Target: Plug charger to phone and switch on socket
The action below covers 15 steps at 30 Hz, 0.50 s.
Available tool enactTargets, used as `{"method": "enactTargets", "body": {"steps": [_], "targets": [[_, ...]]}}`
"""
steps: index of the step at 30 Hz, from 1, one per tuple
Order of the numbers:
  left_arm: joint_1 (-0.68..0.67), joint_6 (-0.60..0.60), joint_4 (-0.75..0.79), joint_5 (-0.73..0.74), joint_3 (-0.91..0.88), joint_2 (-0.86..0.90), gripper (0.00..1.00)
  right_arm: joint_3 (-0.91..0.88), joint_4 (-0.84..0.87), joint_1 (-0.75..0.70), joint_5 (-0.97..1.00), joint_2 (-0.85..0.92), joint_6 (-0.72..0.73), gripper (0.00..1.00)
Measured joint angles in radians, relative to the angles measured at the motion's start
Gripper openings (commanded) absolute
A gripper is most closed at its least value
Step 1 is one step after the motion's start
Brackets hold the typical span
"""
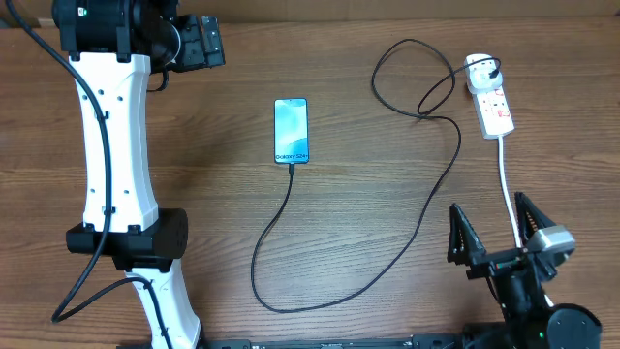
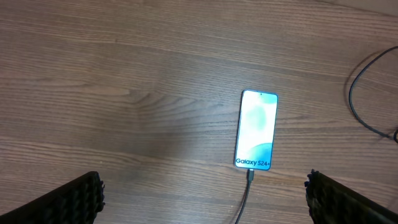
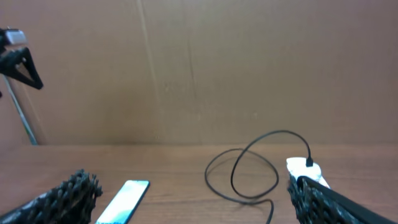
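- Right gripper (image 1: 487, 204) sits close to its base, jaws wide open, empty.
- Charger (image 1: 458, 145) loops over the tabletop (image 1: 339, 58); its tip meets the phone (image 1: 292, 130) at the near end.
- Socket (image 1: 494, 105) lies far right.
- Left gripper (image 2: 202, 183) is stretched far out, facing down, jaws wide open, empty.

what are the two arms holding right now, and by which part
Nothing is held. The left gripper and the right gripper both have their fingers spread wide and empty; the slim blue-screened phone lies untouched on the wooden table.
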Motion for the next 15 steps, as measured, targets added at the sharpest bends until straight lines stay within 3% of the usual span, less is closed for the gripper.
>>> {"method": "enactTargets", "body": {"steps": [15], "targets": [[0.000, 0.000, 0.000, 0.000, 0.000, 0.000, 1.00, -0.204, 0.327, 0.000, 0.006, 0.000, 0.000, 1.00]]}}
